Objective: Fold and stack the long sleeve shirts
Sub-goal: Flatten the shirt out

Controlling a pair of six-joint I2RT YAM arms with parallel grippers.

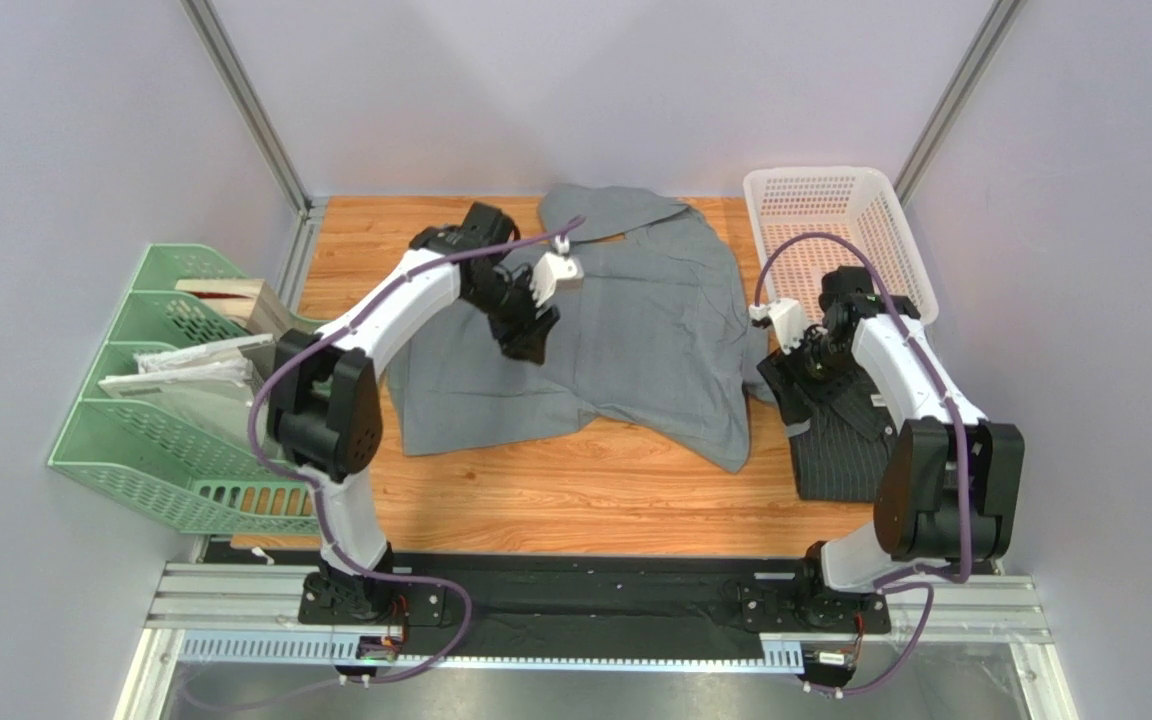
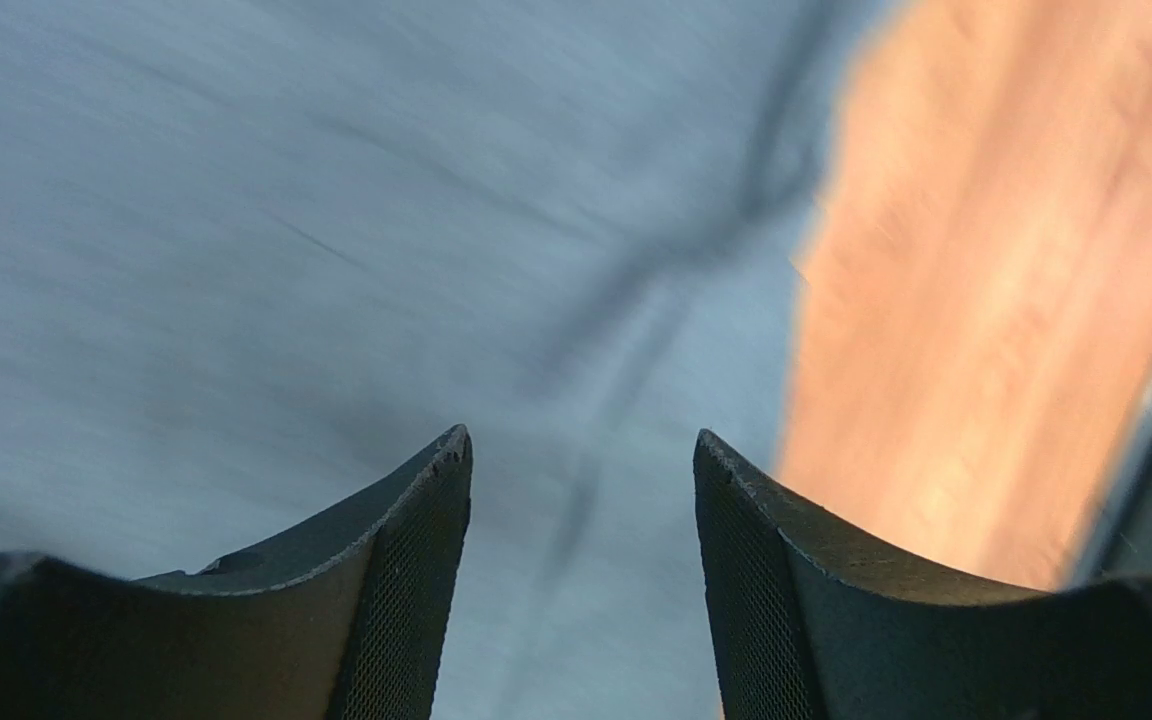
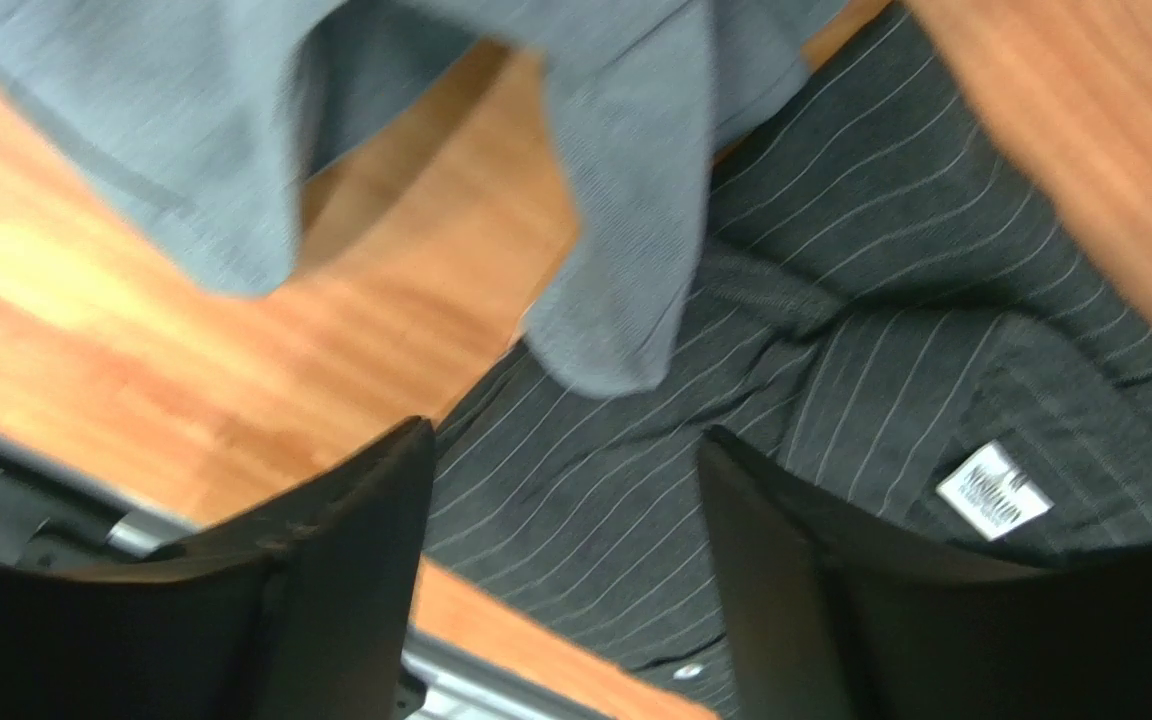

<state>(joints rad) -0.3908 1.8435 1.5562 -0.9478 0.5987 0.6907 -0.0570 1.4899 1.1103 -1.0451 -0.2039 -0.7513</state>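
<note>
Grey shirt [image 1: 642,330] lies rumpled; left gripper [image 2: 582,450] hangs open and empty over it, right gripper [image 3: 564,438] likewise over the striped shirt [image 3: 838,300] at right. Pinch one edge layer only.

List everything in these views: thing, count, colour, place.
grey shirt: one, mid-grey, spread across the middle of the table
pinstriped shirt: one, dark charcoal, near right of the table
mesh basket: one, white, far right corner
file rack: one, pale green, left of the table
papers: several, white, in the file rack
table: one, orange-brown wood
left gripper: one, black, open over the grey shirt
right gripper: one, black, open over the pinstriped shirt
</note>
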